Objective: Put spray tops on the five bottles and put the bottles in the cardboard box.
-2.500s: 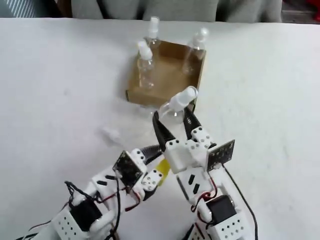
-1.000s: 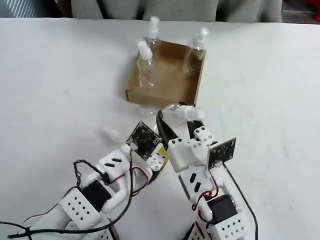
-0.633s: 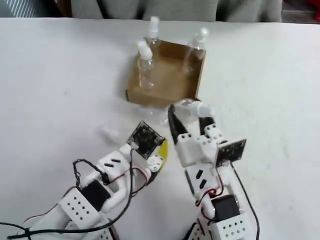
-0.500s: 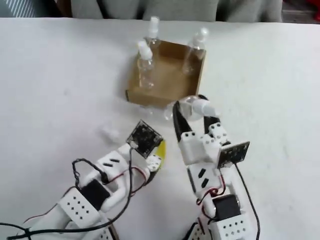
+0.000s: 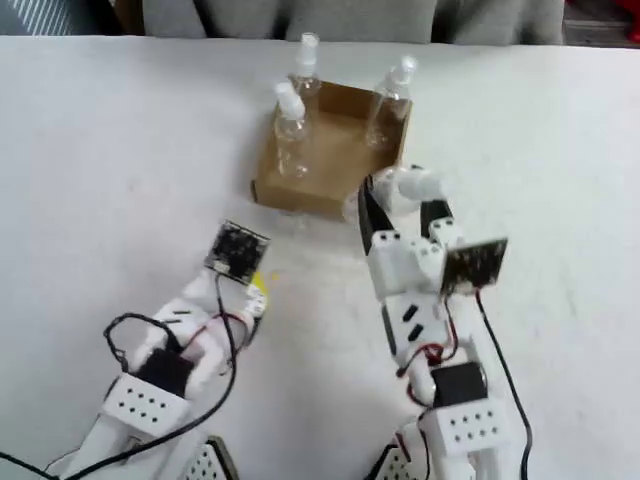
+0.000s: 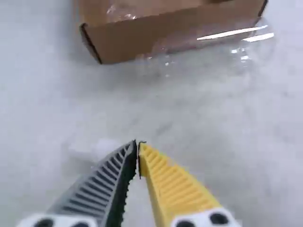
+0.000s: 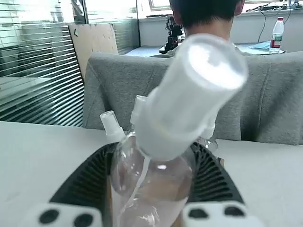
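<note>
My high camera looks steeply down over the whole table [image 5: 100, 150]. My left wrist camera sits low, facing the cardboard box [image 6: 156, 33] that the high view shares. My right wrist camera looks level, close on a bottle [image 7: 151, 189].

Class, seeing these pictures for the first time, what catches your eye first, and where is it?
The right end effector grips a clear plastic bottle with a white spray top, tilted, at the near right corner of the open brown cardboard box. Three more clear white-topped bottles stand at the box's far side. The grey-and-yellow left end effector is shut and empty, in front of the box.
</note>
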Action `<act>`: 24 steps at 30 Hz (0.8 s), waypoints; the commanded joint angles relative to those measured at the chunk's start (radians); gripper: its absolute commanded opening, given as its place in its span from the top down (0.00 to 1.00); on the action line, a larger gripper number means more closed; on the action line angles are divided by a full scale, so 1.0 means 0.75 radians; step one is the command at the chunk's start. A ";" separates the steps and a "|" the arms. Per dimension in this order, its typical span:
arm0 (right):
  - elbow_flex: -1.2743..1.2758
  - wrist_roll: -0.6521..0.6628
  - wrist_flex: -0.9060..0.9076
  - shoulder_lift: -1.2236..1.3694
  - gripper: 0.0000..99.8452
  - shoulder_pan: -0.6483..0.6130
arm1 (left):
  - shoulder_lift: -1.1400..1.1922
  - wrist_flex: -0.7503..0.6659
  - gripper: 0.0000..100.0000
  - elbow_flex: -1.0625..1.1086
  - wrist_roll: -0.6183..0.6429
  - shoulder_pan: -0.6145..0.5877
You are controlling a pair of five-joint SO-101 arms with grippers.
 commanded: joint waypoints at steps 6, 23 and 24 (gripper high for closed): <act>-0.346 0.020 -0.161 0.504 0.99 0.060 | -0.001 -0.053 0.98 0.063 -0.151 -0.304; -0.945 0.020 -0.238 1.433 0.98 0.140 | -0.001 -0.160 0.98 0.135 -0.184 -0.304; -0.972 0.020 -0.259 1.476 0.98 0.140 | -0.001 -0.160 0.98 0.135 -0.184 -0.304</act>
